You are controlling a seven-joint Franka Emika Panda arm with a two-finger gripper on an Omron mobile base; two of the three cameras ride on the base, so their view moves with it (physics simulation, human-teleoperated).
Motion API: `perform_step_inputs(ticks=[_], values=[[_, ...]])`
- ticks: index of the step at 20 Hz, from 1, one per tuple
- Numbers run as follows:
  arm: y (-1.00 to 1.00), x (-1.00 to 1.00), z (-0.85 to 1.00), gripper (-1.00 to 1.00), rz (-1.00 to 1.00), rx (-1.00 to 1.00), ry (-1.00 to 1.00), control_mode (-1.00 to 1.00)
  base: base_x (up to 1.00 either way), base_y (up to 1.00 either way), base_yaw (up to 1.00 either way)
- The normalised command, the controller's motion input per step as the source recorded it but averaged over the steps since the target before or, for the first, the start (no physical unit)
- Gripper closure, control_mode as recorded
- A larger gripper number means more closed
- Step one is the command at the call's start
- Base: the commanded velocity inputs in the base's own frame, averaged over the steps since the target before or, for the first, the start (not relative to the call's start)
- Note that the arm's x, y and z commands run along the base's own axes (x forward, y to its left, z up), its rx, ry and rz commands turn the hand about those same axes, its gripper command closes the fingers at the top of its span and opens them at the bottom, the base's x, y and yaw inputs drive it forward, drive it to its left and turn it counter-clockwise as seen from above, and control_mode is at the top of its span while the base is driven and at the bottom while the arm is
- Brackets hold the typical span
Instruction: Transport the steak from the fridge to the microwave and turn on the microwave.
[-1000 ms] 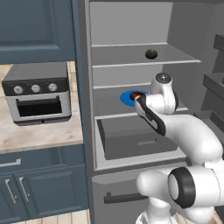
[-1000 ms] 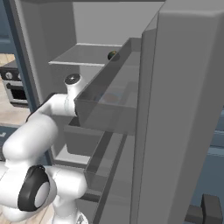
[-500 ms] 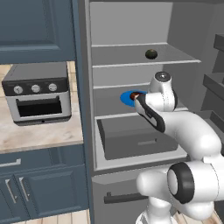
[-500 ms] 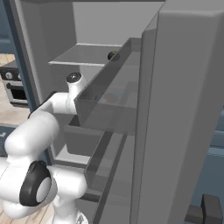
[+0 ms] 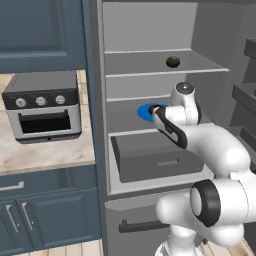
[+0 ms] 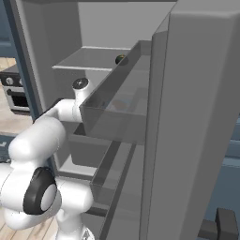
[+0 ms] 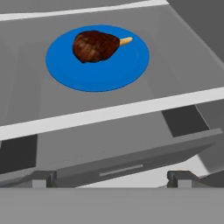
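the hand (image 7: 109,181) hangs with fingers apart and empty before the fridge (image 5: 200,30) shelf, where the steak (image 7: 95,45) lies on a blue plate (image 7: 65,70). reaching low could hit the shelf lip; a shallow pinch might push the steak away.

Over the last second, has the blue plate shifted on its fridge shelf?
No. In the left base view the blue plate sits at the same spot on its shelf, just above the grey drawer.
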Motion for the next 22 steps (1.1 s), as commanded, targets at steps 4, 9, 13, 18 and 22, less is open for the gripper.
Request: perform_step_inputs(ticks=[4, 9, 13, 18, 22], values=[[-0.04, 0.1, -0.02, -1.0, 0.0, 0.0, -0.13, -1.0, 0.0, 0.0, 0.0], [-0.1, 0.11, 0.0, -1.0, 0.0, 0.0, -0.13, -1.0, 0.0, 0.0, 0.0], [-0.03, 0.1, 0.0, -1.0, -0.01, 0.0, 0.0, -1.0, 0.0, 0.0, 0.0], [0.0, 0.06, 0.04, -1.0, -0.08, 0.02, 0.11, -1.0, 0.0, 0.0, 0.0], [0.0, 0.17, 0.0, -1.0, -0.09, 0.01, 0.02, -1.0, 0.0, 0.0, 0.0]])
